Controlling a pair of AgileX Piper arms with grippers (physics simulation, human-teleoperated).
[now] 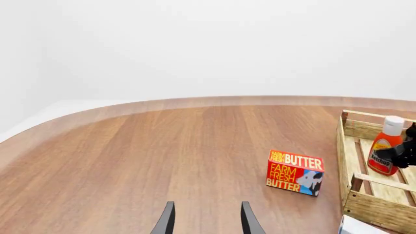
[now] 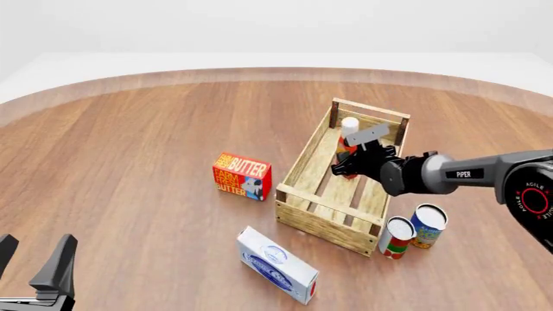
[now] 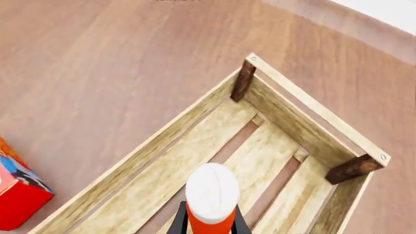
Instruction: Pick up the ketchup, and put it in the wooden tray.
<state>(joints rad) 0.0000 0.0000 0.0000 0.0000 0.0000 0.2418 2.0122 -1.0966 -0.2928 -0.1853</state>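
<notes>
right jaws (image 2: 353, 167) clenched on upright ketchup (image 2: 349, 138) inside wooden tray (image 2: 304, 162), left jaws (image 1: 206, 219) spread apart, far off

- I see bright, even, diffuse light in all three views, with no single visible lamp.
- The curved brown wood-grain table (image 2: 129, 168) carries only faint, soft shadows; no hard edges.
- A small soft shadow sits just under the red-orange butter box (image 2: 242, 176), well to the left of my right gripper (image 2: 346, 170).
- The long pale-wood slatted crate (image 2: 302, 170) is slightly darker along its inner walls around that gripper.
- No glare or hot spots on the white conical cap of the slim orange-red ketchup bottle (image 3: 212, 192).
- The renders are sharp edge to edge; I notice no blur.
- The pale backdrop beyond the table looks washed out and featureless.
</notes>
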